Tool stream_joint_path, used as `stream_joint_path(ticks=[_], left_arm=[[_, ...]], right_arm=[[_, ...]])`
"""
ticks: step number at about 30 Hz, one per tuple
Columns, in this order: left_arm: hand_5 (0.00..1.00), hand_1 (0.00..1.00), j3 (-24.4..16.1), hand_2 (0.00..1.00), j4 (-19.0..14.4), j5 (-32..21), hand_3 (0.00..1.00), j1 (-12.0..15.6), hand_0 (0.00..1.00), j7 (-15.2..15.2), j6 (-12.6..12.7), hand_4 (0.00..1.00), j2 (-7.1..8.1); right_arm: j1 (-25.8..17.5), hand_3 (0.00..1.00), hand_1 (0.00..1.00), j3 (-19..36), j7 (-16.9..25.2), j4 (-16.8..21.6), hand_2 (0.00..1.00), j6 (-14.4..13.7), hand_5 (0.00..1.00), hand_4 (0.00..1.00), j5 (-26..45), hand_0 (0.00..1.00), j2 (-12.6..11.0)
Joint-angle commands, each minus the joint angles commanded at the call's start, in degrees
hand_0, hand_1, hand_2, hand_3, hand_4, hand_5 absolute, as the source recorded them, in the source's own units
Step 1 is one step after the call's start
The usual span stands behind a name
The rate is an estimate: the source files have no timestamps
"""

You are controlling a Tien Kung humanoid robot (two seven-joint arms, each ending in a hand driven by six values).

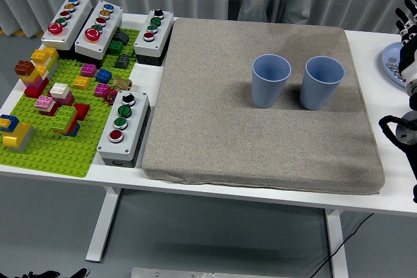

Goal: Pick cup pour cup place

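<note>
Starting at nine o'clock, a green brick baseplate [45, 141] with coloured bricks and four grey button boxes [122, 128] fills the left of the white surface [273, 196]. A grey mat [215, 122] covers the middle. On it, toward one o'clock, two blue cups stand upright and just apart: the left cup [270, 80] and the right cup [322, 82]. At three o'clock, the right hand [407, 30] shows only at the edge, touching neither cup; whether its fingers are spread or curled I cannot tell.
</note>
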Motion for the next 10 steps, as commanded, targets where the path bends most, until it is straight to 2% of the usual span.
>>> stream_joint_path(ticks=[10], left_arm=[[0.998, 0.754, -0.06, 0.802, 0.0, -0.25, 0.648, 0.5, 0.765, -0.01, 0.1, 0.498, 0.03]], right_arm=[[-0.61, 0.83, 0.845, 0.15, -0.2, 0.37, 0.868, -0.09, 0.998, 0.752, -0.21, 0.984, -0.57]])
